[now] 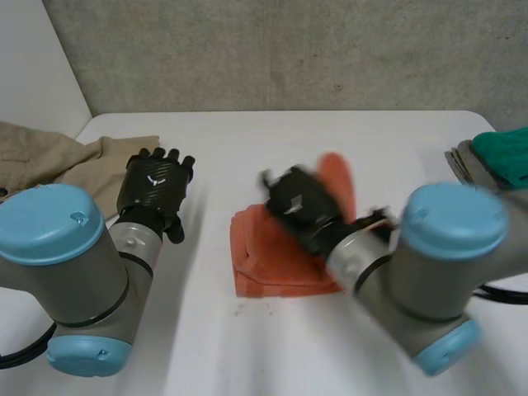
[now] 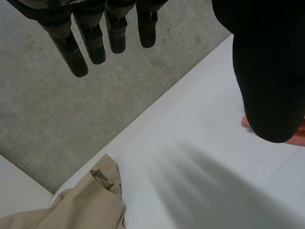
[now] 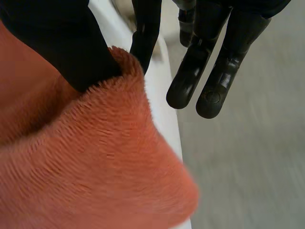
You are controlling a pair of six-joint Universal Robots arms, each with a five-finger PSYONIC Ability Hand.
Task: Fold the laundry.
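A white table (image 1: 289,140) — grey concrete (image 1: 289,49) beyond it.

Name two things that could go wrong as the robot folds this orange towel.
The right hand pinches the orange towel only at its edge, so the raised flap might slip free. The left hand hangs open, off the towel, so a pull could drag the folded layers askew.

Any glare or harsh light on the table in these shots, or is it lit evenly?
Head view: the white table is softly, evenly lit, no glare. Left wrist view: the table beside the beige garment is bright, no hotspots. Right wrist view: the orange towel pinched in the right hand is evenly lit.
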